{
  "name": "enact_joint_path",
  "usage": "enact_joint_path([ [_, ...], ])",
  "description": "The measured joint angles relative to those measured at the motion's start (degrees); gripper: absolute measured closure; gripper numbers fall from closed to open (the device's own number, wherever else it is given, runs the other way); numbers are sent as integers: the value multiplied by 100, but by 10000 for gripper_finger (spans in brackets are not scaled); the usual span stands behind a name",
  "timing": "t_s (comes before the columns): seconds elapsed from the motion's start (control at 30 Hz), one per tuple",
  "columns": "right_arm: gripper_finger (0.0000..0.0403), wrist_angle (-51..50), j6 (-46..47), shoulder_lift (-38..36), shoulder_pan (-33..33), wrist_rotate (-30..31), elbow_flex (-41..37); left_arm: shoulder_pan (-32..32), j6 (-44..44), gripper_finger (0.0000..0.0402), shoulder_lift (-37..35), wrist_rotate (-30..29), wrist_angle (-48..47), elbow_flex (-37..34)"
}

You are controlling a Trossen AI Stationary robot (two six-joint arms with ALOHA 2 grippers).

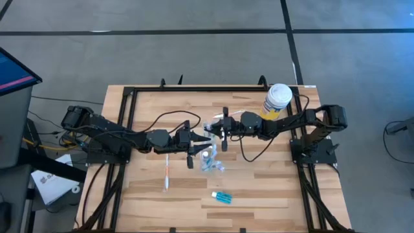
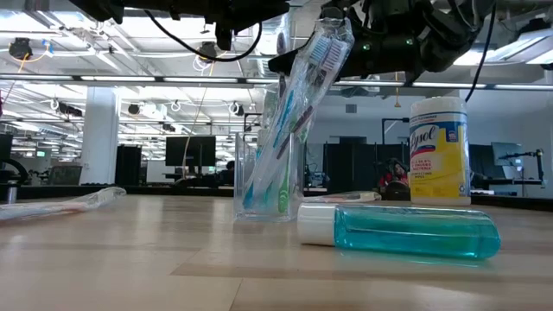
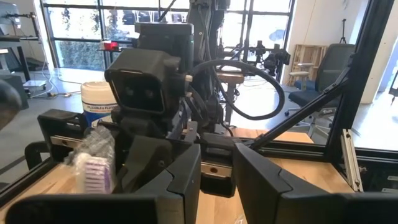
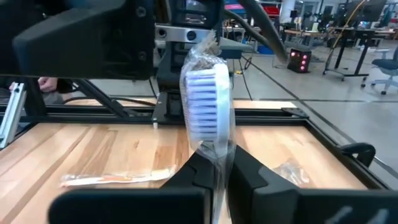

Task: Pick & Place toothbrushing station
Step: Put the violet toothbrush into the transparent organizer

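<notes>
Right wrist view first: pinched together by the right gripper (image 4: 214,169) around the wrapped handle of a toothbrush (image 4: 208,99). Gripped high on the handle, probably so the bristle head stays clear of the fingers and the other end can be steered. Standing up from the fingers, bristles facing the camera, still in crinkled clear film.

Seen from table height: hanging over the clear tumbler (image 2: 268,177), long axis steeply tilted, head up and toward the yellow container (image 2: 439,151), handle end down at the tumbler's mouth among the brushes already standing there. Judged as lined up for dropping handle-first; hard to tell whether already touching the rim.

Just across the tumbler, from above: the left gripper (image 1: 196,144), fingers apart with nothing visible between them, likely waiting close by to steady things.

Farther out on the table (image 1: 259,188): another wrapped toothbrush (image 1: 166,171) lying flat, well apart from the tumbler, long axis running toward the front edge; and the small blue tube (image 1: 222,197) on its side near the front, white cap toward the left arm's side.
</notes>
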Motion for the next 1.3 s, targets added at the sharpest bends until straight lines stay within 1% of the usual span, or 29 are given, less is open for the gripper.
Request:
enact_joint_path([
  [0.1,392,-57,-29,0,-2,0,0,0,0,312,0,0,2,0],
  [0.3,347,-192,-107,0,-4,0,0,0,0,312,0,2,0,0],
  [0.4,338,-246,-107,0,-4,0,0,0,1,312,0,1,2,0],
  [1.03,334,-315,-105,0,91,0,0,0,0,312,0,0,1,0],
  [1.23,346,-505,-105,0,111,12,0,0,0,312,0,0,0,0],
  [1.3,351,-393,-105,123,111,15,10,0,0,312,0,0,2,0],
])
